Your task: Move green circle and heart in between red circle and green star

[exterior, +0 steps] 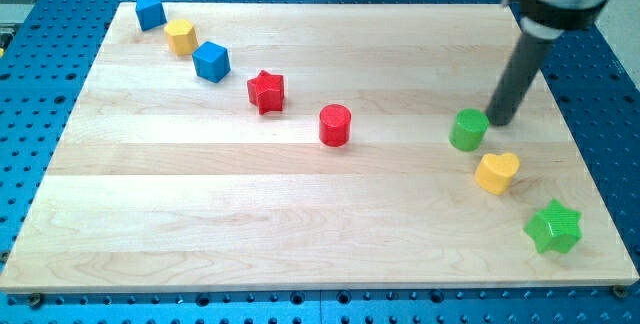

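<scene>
The green circle stands at the view's right, with the yellow heart just below and right of it. The red circle is near the board's middle. The green star lies at the lower right. My tip is at the end of the dark rod, right beside the green circle on its right, touching or nearly touching it, and above the yellow heart.
A red star, a blue block, a yellow block and another blue block form a diagonal line at the upper left. The wooden board lies on a blue perforated table.
</scene>
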Robot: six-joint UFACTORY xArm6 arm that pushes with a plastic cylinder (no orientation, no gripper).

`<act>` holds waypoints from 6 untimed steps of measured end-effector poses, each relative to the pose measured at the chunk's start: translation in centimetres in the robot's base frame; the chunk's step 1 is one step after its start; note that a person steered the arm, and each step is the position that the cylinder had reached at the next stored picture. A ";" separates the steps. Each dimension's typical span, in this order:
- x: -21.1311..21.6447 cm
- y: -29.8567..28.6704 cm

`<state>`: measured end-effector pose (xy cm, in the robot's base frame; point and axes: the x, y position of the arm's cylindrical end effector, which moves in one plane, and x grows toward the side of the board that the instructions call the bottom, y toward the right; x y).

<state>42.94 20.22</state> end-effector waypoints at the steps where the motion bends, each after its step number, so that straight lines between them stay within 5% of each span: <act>1: 1.8 -5.6; 2: 1.9 -10.4; 4: 1.2 -2.8; 6: 4.7 -5.3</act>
<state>47.63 14.92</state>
